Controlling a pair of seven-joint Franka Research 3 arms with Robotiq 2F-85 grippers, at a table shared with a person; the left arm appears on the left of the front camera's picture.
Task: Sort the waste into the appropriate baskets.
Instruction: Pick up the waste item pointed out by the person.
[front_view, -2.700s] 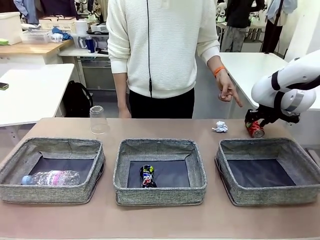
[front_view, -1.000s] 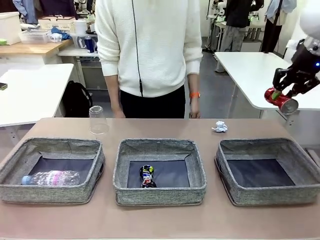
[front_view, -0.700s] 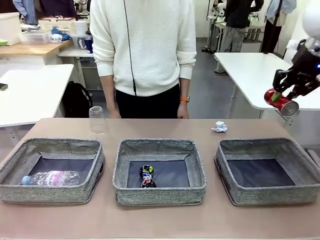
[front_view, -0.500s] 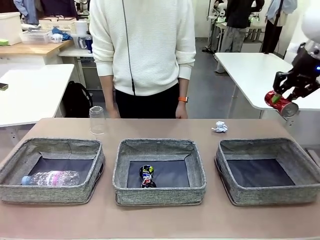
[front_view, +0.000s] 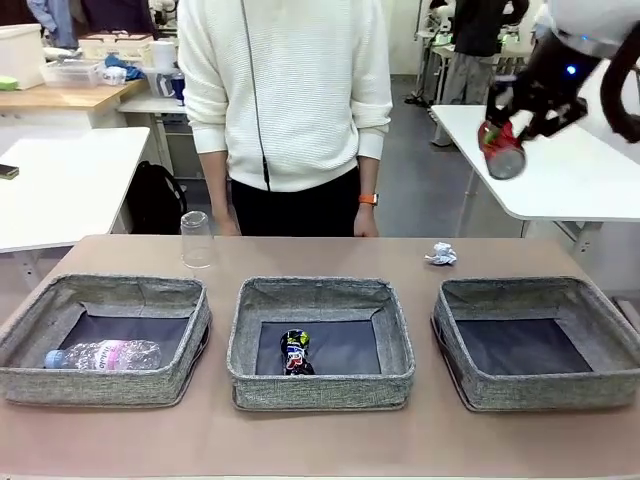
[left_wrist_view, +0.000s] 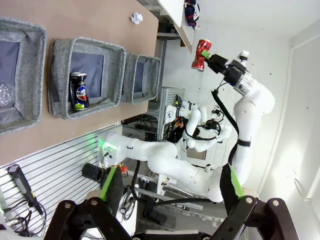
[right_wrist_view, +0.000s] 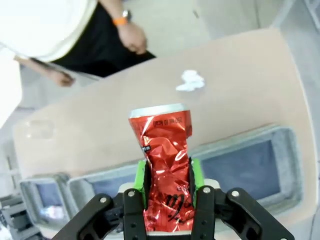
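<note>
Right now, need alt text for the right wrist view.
The right hand grips a crushed red can between its green pads, high over the table. Below lie grey baskets and a crumpled white paper ball; a person stands at the far edge.

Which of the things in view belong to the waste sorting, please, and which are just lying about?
Job: crushed red can, dark can, bottle, cup, paper ball, left basket, middle basket, right basket.
Lying about: backpack on the floor, white crate on the far bench.
</note>
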